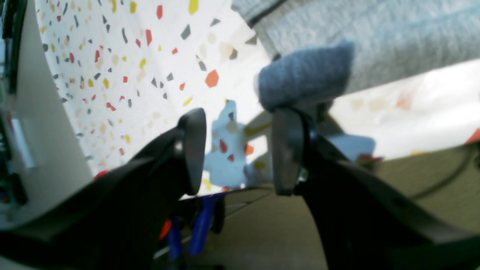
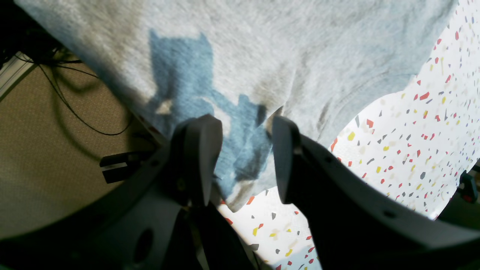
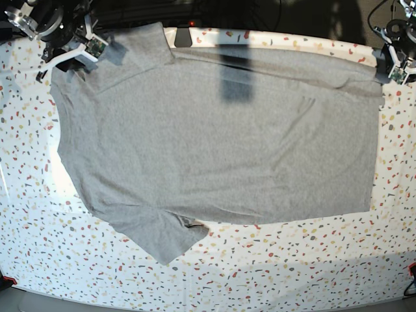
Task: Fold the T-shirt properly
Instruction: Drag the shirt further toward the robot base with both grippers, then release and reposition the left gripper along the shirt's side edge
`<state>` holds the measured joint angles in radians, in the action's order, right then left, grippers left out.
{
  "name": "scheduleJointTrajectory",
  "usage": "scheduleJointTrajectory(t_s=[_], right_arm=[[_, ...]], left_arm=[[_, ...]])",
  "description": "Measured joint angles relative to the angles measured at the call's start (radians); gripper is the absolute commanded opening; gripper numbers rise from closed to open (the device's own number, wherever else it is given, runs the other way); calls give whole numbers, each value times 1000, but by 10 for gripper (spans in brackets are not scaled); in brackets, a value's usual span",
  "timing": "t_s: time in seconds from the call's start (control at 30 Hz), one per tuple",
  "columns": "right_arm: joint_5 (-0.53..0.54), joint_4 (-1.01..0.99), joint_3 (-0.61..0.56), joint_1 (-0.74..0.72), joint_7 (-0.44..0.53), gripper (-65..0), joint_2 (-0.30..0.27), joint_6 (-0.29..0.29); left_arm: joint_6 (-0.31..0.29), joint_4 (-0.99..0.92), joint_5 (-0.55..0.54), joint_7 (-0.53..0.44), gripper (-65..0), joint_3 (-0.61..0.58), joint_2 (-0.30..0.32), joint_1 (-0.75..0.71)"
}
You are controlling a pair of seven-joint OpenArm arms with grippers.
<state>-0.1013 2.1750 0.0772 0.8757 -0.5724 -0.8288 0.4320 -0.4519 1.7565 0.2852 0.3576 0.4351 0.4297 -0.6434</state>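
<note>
The T-shirt (image 3: 214, 143) lies spread flat on the speckled table (image 3: 273, 260), plain grey side up, with one sleeve (image 3: 162, 234) pointing to the near edge. My right gripper (image 3: 91, 47) is at the shirt's far-left sleeve corner. In the right wrist view it (image 2: 243, 157) stands open, and the grey sleeve cloth (image 2: 262, 56) shows through the gap. My left gripper (image 3: 393, 70) sits at the far-right hem corner. In the left wrist view it (image 1: 240, 150) is open, and a fold of the shirt (image 1: 305, 80) rests at the tip of one finger (image 1: 287, 150), not between the two.
Both grippers are close to the table's far edge, with beige floor (image 2: 45, 150) and loose cables (image 2: 75, 108) beyond it. A small dark object (image 3: 183, 37) sits at the far edge by the shirt. A dark shadow band (image 3: 235, 78) crosses the cloth.
</note>
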Motion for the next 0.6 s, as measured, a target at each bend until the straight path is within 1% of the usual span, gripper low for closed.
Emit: scheduleJointTrajectory(t_s=[0.07,0.17,0.27,0.37,0.4,0.47,0.5,0.53,0.57,0.6], right_arm=[[0,0,0,0,0,-386,0,0],[0,0,0,0,10,-386,0,0],[0,0,0,0,42,-386,0,0],[0,0,0,0,49,-386,0,0],[0,0,0,0,49,-386,0,0],[0,0,0,0,53,-386,0,0],[0,0,0,0,60,-386,0,0],[0,0,0,0,64,-386,0,0],[1,0,0,0,72,-386,0,0],[3,0,0,0,73,-386,0,0]], left_arm=[[-2,0,19,42,-373,0,3,0],[-33,0,33,98,-373,0,11,0],[-35,2,34,96,-373,0,45,-24],[-29,18,34,95,-373,0,93,-71],[-9,27,33,95,-373,0,108,-85],[79,53,21,90,-373,0,134,-102],[113,67,-5,74,-373,0,148,-101],[141,80,-60,44,-373,2,160,-99],[151,97,-116,-2,-373,2,166,-96],[148,115,-180,-51,-373,2,165,-93]])
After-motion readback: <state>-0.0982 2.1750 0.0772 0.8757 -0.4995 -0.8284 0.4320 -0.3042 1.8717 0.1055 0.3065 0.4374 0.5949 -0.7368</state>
